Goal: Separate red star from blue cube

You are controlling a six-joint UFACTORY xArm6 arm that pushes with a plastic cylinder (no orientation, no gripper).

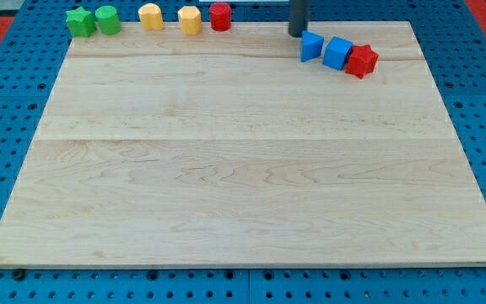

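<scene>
Three blocks stand in a row at the board's [243,211] upper right: a small blue block [311,46], the blue cube [337,52] and the red star [362,61]. My tip [298,34], holding nothing, stands just left of them.

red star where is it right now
The red star sits near the board's top edge at the view's right, touching the blue cube on its left.
</scene>
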